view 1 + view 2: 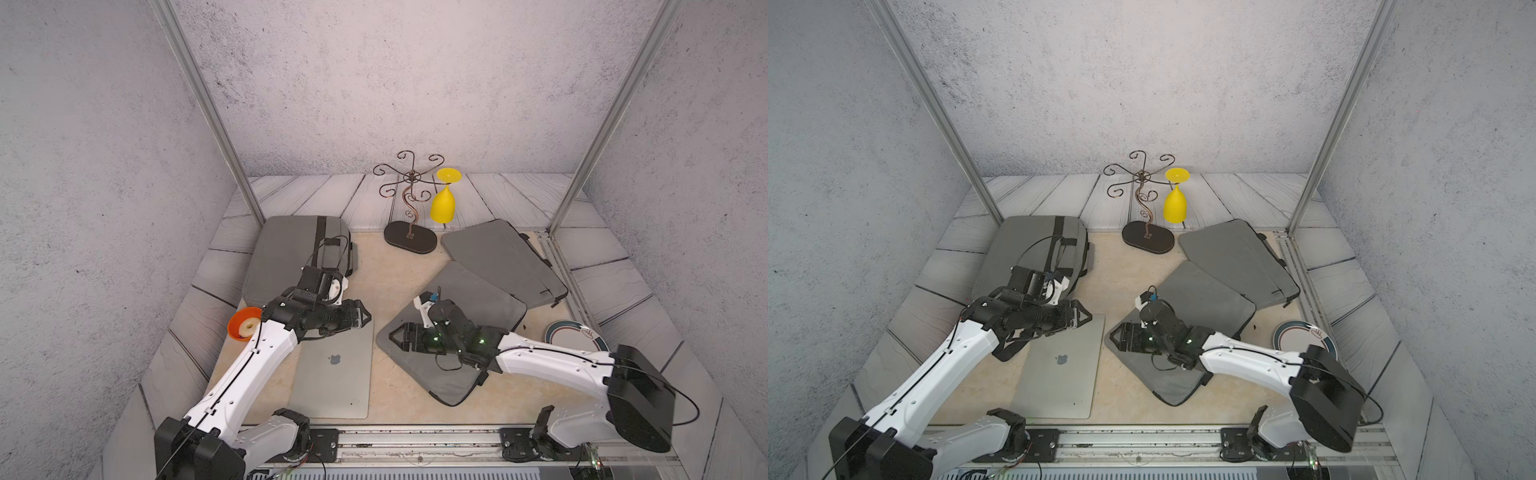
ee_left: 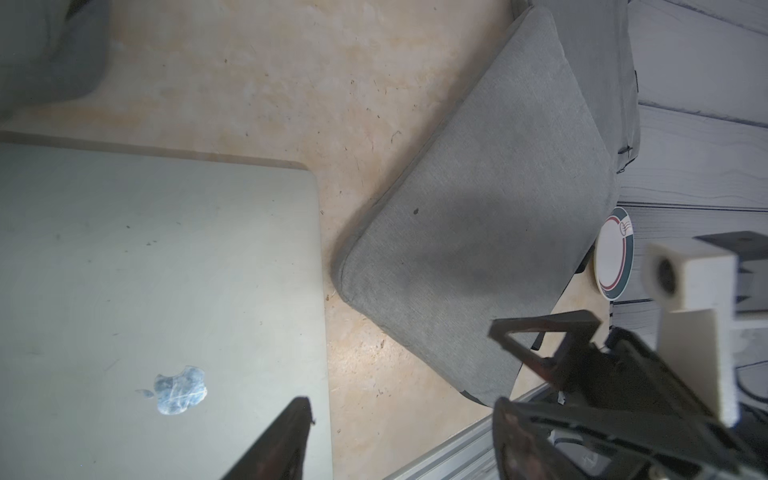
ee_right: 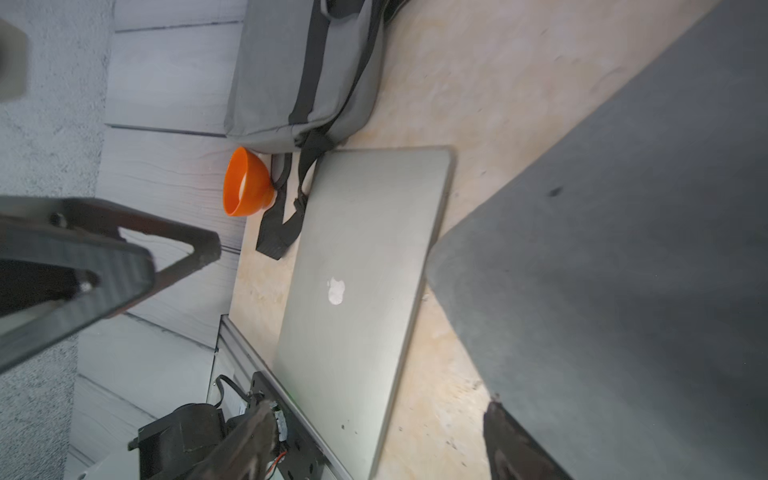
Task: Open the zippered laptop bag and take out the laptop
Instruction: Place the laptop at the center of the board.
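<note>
Closest to the lens: front rail (image 1: 415, 440) w/ both my arm bases on it, and the MacBook's near edge sits right by it. That MacBook (image 1: 332, 374) lies flat on the bench (image 1: 395, 270), lid shut, fully clear of the grey sleeve (image 1: 478, 299). By my read the job's basically done & what's left is backing off clean.

Status: left gripper (image 1: 363, 316) is spread wide w/ nothing in it, hovering over the MacBook's far right corner. The right gripper (image 1: 397, 337) also gapes empty, over the sleeve corner nearest the MacBook.

Risks:
- A dip on the left = a finger scrapes the lid or shoves the MacBook toward the rail.
- Left forearm passes right over the orange bowl (image 1: 243, 326), so a low swing back knocks it.
- A bag strap (image 3: 282, 216) (off the strapped grey bag (image 1: 282, 253)) lies right at the MacBook's far left corner. Snag risk if anything drags there.
- On the right, a loose cable loop (image 1: 446, 365) hangs low over the sleeve fabric & could tug it.
- The plate (image 1: 575, 336) sits near my right forearm.

Room: narrow bare strip btwn MacBook & sleeve. There's a wider bare patch mid-bench, up to the wire stand (image 1: 409, 239). The second sleeve (image 1: 503, 253) fills the far right. Safest exit looks like straight up, then back.
</note>
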